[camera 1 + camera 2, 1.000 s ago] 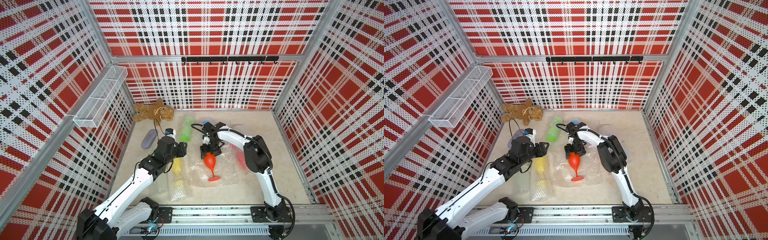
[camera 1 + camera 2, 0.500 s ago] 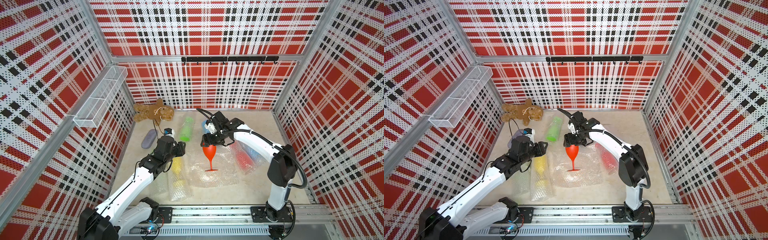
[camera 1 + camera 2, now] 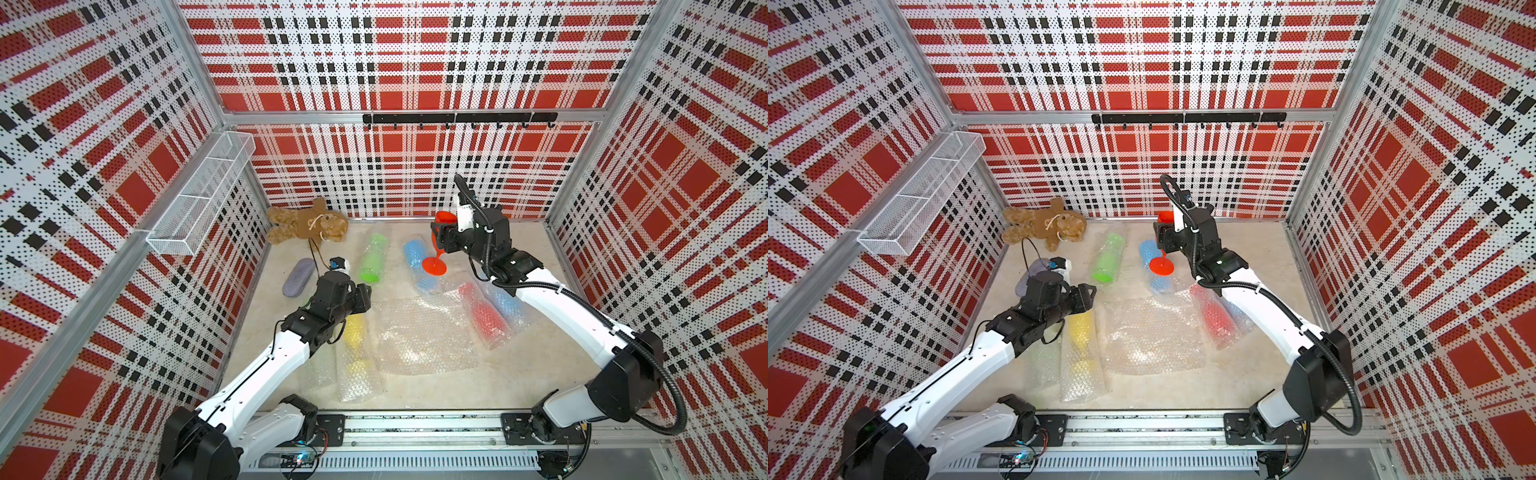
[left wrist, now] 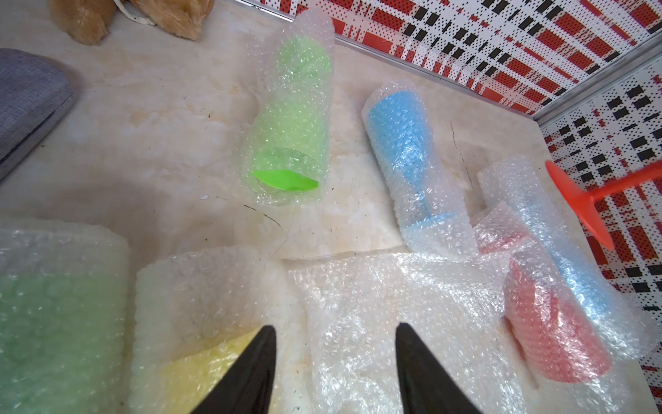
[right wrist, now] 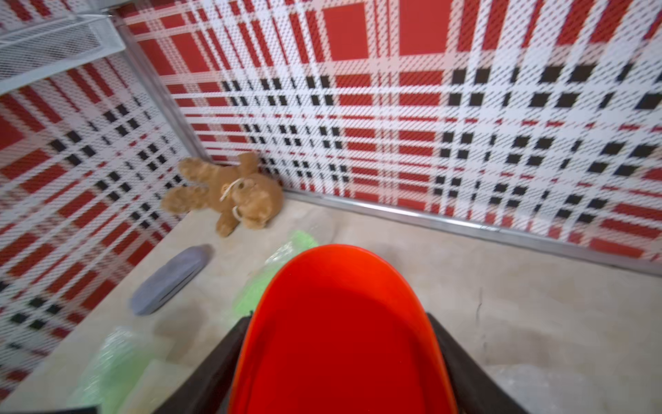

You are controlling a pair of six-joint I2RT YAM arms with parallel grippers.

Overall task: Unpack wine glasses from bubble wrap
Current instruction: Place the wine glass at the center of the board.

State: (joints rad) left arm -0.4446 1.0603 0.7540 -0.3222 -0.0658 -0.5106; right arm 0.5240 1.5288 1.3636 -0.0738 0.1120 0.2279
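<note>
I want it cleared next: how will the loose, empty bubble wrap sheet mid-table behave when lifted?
The clear empty bubble wrap sheet lies rumpled and wavy, so it will probably flop and drape from one pinch. Thin see-through film: likely very light, sliding rather than resisting if pushed.

Lighting: bright, even, overhead; several soft shadows on the pale table (image 4: 118, 186). Glare: white glints across the bubble wrap (image 4: 394, 304). Top views: sharp, wide-angle, side walls (image 3: 83, 166) splaying toward the frame edges. Right wrist view: motion blur over the back wall (image 5: 430, 107) and teddy bear (image 5: 229, 193); red glass (image 5: 340, 340) close, soft-edged. Left wrist view: sharp mid-frame, softer close to the lens.
</note>
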